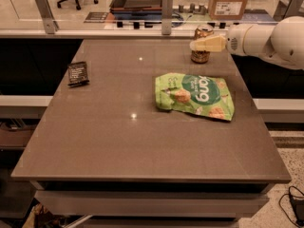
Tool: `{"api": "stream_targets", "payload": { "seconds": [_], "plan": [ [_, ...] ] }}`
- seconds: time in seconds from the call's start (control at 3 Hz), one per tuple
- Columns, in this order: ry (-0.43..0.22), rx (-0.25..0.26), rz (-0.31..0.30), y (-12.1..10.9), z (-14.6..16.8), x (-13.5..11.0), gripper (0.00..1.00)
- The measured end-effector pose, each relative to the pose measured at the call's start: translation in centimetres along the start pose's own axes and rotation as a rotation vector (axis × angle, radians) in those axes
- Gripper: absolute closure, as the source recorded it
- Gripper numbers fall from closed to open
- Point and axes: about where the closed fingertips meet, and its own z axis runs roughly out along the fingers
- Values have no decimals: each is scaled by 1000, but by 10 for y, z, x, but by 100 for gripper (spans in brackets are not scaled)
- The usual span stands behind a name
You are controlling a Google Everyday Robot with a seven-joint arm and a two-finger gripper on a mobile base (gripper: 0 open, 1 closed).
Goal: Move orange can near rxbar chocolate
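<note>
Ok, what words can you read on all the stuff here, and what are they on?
"pong", or close to it, in big white sideways letters: on the green snack bag.
rxbar chocolate: white print, too small to read.
orange can, with the end effector right at it beyond the bag: dark markings, unreadable.
cardboard box: label too small to read.

Arm [280, 41] was white, smooth, built of rounded bulbous shells. Gripper [201, 45], seen toward 1 o'clock of view, was pale cream-yellow, tapering and blunt-tipped.
</note>
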Motion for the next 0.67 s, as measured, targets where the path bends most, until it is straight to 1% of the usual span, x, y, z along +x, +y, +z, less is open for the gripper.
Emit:
{"api": "stream_targets", "payload": {
  "seconds": [0.33,0.67],
  "plan": [
    [-37,-28,30,1,17,1,0],
    [-58,-49,49,3,31,3,0]
  ]
}}
